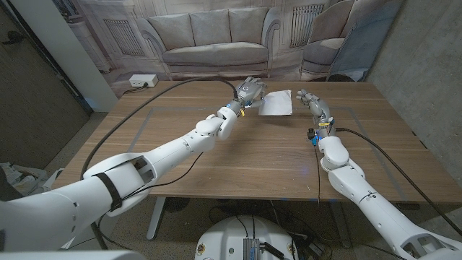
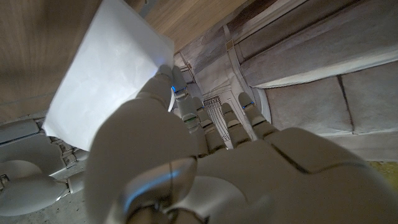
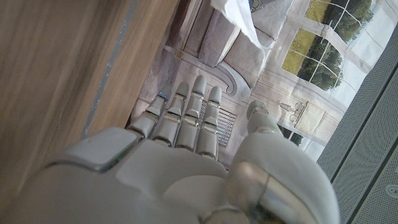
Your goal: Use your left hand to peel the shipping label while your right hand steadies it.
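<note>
Left hand [image 2: 205,168]: thumb and a finger pinch the white shipping label [image 2: 106,78] by its edge.
Shipping label: raised at the wooden table's [image 1: 216,155] far side, between both hands.
Right hand [image 1: 312,100]: fingers apart, nothing held, just beside the label.
Right wrist view: label corner hanging free before the sofa backdrop [image 1: 216,36].

Matt white paper shipping label [image 1: 276,102], smooth glossy plastic left hand [image 1: 247,92], matt grained wooden table [image 1: 238,155].

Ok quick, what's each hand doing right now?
Left hand: holding the white label sheet by its edge.
Right hand: open, holding nothing, apart from the sheet.
</note>
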Controlling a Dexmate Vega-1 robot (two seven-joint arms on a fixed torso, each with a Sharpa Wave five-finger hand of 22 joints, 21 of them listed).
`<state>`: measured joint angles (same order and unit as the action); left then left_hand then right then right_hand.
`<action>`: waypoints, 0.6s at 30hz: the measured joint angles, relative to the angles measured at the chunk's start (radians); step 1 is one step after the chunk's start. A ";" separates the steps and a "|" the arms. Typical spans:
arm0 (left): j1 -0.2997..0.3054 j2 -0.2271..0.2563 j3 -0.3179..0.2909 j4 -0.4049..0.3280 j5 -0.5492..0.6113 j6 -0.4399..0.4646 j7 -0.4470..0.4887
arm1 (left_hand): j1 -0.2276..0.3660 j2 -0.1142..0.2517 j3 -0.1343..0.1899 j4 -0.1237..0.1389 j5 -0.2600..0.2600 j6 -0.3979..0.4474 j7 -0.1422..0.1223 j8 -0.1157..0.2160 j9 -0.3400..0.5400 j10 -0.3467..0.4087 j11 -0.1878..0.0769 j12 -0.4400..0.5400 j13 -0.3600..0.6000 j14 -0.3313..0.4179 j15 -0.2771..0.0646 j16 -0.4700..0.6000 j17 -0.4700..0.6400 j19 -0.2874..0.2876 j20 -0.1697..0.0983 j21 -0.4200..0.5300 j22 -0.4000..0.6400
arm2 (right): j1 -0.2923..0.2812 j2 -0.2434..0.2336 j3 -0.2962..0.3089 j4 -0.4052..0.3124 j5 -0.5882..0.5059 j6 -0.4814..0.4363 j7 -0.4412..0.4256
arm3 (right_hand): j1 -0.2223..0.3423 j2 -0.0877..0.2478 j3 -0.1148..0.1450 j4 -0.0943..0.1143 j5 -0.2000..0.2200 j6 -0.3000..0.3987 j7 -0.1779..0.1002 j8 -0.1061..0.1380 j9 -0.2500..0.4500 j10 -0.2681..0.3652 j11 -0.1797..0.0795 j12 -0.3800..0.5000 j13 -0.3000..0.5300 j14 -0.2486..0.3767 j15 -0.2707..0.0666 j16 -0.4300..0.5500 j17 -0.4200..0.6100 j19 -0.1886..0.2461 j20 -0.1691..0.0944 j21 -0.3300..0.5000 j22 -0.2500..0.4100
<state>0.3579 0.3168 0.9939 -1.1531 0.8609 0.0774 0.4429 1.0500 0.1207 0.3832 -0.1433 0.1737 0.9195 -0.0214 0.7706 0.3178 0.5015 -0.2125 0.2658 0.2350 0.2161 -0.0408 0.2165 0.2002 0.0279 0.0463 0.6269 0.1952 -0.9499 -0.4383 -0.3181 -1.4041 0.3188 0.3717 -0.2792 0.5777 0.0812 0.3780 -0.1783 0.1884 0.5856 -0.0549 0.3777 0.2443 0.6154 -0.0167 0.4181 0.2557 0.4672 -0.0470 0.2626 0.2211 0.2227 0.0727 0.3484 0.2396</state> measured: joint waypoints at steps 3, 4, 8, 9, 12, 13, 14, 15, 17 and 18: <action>-0.013 -0.010 0.006 0.014 0.001 -0.004 0.000 | 0.000 0.000 0.002 0.001 0.000 0.002 -0.002 0.000 0.000 0.000 0.000 0.000 0.000 0.000 0.000 0.000 0.000 0.000 0.000 0.000 0.000 | 0.002 -0.005 -0.008 -0.003 -0.026 -0.004 -0.047 | 0.019 -0.002 0.000 0.000 0.001 0.015 -0.006 0.011 0.001 0.008 -0.008 0.007 0.002 0.014 0.000 0.004 0.004 0.007 -0.007 0.007 0.002; -0.013 -0.010 0.006 0.014 0.001 -0.005 0.000 | 0.000 0.000 0.004 -0.001 0.000 0.004 -0.004 0.000 0.000 0.006 0.002 0.000 0.000 0.000 0.000 0.000 0.000 0.000 0.000 0.003 0.000 | 0.003 -0.006 -0.011 -0.003 -0.026 -0.004 -0.047 | 0.019 -0.002 0.000 0.000 0.001 0.018 -0.008 0.012 0.004 0.016 -0.009 0.011 0.006 0.014 0.000 0.008 0.005 0.007 -0.007 0.008 0.004; -0.023 -0.017 0.013 0.024 0.004 -0.011 0.000 | -0.004 -0.004 0.005 -0.003 -0.001 0.006 -0.006 0.000 0.000 0.009 0.001 0.000 0.002 0.000 0.000 0.000 0.000 0.000 0.000 0.007 0.000 | 0.006 -0.009 -0.019 -0.003 -0.040 -0.004 -0.079 | 0.035 -0.003 0.000 0.000 0.001 0.040 -0.013 0.026 0.005 0.028 -0.018 0.019 0.009 0.023 -0.001 0.011 0.013 0.016 -0.008 0.014 0.005; -0.025 -0.018 0.014 0.026 0.004 -0.013 0.000 | -0.004 -0.004 0.005 -0.003 -0.001 0.008 -0.008 0.000 0.000 0.009 0.001 0.000 0.004 0.000 0.000 0.000 0.000 0.000 0.000 0.007 0.000 | 0.006 -0.010 -0.022 -0.003 -0.042 -0.004 -0.084 | 0.040 0.001 0.000 0.000 0.001 0.042 -0.015 0.026 0.006 0.031 -0.020 0.019 0.011 0.023 -0.001 0.015 0.014 0.016 -0.008 0.014 0.005; -0.030 -0.021 0.017 0.032 0.005 -0.014 0.000 | -0.004 -0.004 0.005 -0.003 -0.001 0.009 -0.009 0.000 0.000 0.011 0.000 0.000 0.005 0.000 0.000 0.000 0.000 0.000 0.000 0.007 0.000 | 0.009 -0.012 -0.026 -0.003 -0.047 -0.003 -0.098 | 0.040 0.001 -0.006 0.006 0.001 0.044 -0.017 0.035 0.009 0.039 -0.018 0.019 0.013 0.027 0.003 0.019 0.019 0.016 -0.008 0.018 0.005; -0.031 -0.023 0.018 0.034 0.005 -0.015 0.000 | -0.004 -0.004 0.005 -0.003 -0.001 0.009 -0.009 0.000 0.000 0.011 0.000 0.000 0.005 0.000 0.000 0.000 0.000 0.000 0.000 0.007 0.000 | 0.009 -0.012 -0.028 -0.002 -0.049 -0.001 -0.102 | 0.040 0.001 -0.006 0.006 0.001 0.049 -0.015 0.038 0.009 0.039 -0.018 0.024 0.013 0.028 0.004 0.019 0.019 0.016 -0.009 0.018 0.005; -0.034 -0.024 0.020 0.036 0.006 -0.017 -0.001 | -0.005 -0.005 0.005 -0.003 -0.001 0.009 -0.009 0.000 0.000 0.011 0.000 0.000 0.005 0.000 0.000 0.000 0.000 0.000 0.000 0.007 0.000 | 0.010 -0.013 -0.030 0.000 -0.050 0.001 -0.107 | 0.044 -0.003 -0.006 0.006 0.001 0.054 -0.016 0.038 0.009 0.039 -0.018 0.026 0.013 0.031 0.002 0.019 0.020 0.016 -0.008 0.018 0.005; -0.035 -0.025 0.021 0.038 0.006 -0.017 -0.002 | -0.009 -0.009 0.005 -0.003 -0.001 0.011 -0.011 0.000 0.000 0.012 -0.001 0.000 0.005 0.000 0.000 0.000 0.000 0.000 0.000 0.007 0.000 | 0.010 -0.014 -0.031 0.001 -0.051 0.002 -0.110 | 0.044 -0.003 -0.006 0.006 0.001 0.054 -0.016 0.038 0.009 0.039 -0.018 0.026 0.013 0.033 -0.001 0.019 0.023 0.016 -0.009 0.018 0.005; -0.038 -0.027 0.023 0.043 0.006 -0.018 -0.004 | -0.011 -0.011 0.007 -0.004 -0.001 0.012 -0.011 0.000 0.000 0.013 -0.002 -0.004 0.005 0.000 0.000 0.000 0.000 0.000 0.000 0.007 0.000 | 0.012 -0.015 -0.033 0.002 -0.052 0.004 -0.115 | 0.047 0.000 -0.006 0.006 0.001 0.054 -0.016 0.038 0.009 0.043 -0.021 0.026 0.016 0.033 -0.001 0.019 0.023 0.016 -0.008 0.020 0.005; -0.041 -0.030 0.025 0.047 0.006 -0.020 -0.005 | -0.012 -0.012 0.015 -0.001 -0.001 0.012 -0.011 0.000 0.000 0.013 -0.002 -0.007 0.005 0.000 0.000 0.000 0.000 0.000 0.000 0.007 0.000 | 0.012 -0.015 -0.035 0.003 -0.053 0.006 -0.120 | 0.048 0.001 -0.008 0.009 0.001 0.054 -0.016 0.038 0.009 0.043 -0.021 0.026 0.016 0.033 -0.001 0.019 0.023 0.016 -0.008 0.022 0.005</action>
<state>0.3166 0.2864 1.0192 -1.1057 0.8671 0.0578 0.4375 1.0379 0.1086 0.3982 -0.1445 0.1724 0.9314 -0.0324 0.7706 0.3179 0.5144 -0.2143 0.2587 0.2398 0.2161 -0.0408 0.2166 0.2002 0.0280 0.0465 0.6337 0.1953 -0.9378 -0.4534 -0.3534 -1.4010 0.2661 0.3773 -0.3996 0.6261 0.0823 0.3696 -0.1697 0.1896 0.6399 -0.0713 0.4158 0.2535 0.6580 -0.0379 0.4440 0.2720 0.5005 -0.0479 0.2815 0.2442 0.2388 0.0642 0.3704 0.2442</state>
